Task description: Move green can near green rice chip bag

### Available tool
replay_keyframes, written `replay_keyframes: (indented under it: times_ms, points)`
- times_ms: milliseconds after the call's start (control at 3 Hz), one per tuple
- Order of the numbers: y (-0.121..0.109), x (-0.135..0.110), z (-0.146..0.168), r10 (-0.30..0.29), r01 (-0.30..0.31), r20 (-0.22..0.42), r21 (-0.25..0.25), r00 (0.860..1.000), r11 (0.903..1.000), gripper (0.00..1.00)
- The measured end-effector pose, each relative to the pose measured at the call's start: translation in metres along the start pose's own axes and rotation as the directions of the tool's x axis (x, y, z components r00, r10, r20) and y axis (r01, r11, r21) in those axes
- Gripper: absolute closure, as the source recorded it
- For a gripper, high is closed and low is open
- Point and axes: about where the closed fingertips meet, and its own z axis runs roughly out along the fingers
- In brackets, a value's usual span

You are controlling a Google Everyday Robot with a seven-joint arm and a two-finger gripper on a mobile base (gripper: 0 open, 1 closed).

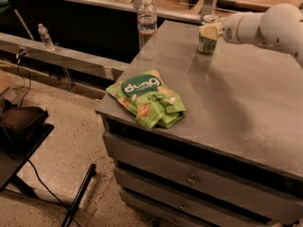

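Right in front stands the grey metal drawer cabinet (227,103), its flat top our landmark, brass pulls on its drawer fronts. On the cabinet's near left corner lies the bright green rice chip bag (147,97), soft and crumpled, dark green oval with white letters facing up, one edge right at the cabinet's front lip. Further back along the cabinet's left edge a tall clear plastic water bottle (147,25) stands upright. At the cabinet's far edge, well apart from the bag, sits the small green can (206,44), upright, silver top showing. The pale-tipped gripper (209,31) is right at the can's upper half, on a white arm (265,25) reaching in from the cabinet's right; clamped or loose, I cannot tell.
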Motion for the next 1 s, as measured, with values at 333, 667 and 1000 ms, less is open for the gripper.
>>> replay_keyframes:
  times_ms: [333,667,1000]
  points:
    - [-0.008,0.002,-0.017,0.001,-0.001,0.005,0.005,1.000,1.0000,0.95]
    - [-0.008,-0.002,-0.047,0.025,-0.024,0.060,-0.026,0.998,0.9994,1.00]
    - [0.032,-0.023,-0.072,0.037,-0.019,0.138,-0.126,0.990,0.9918,1.00]
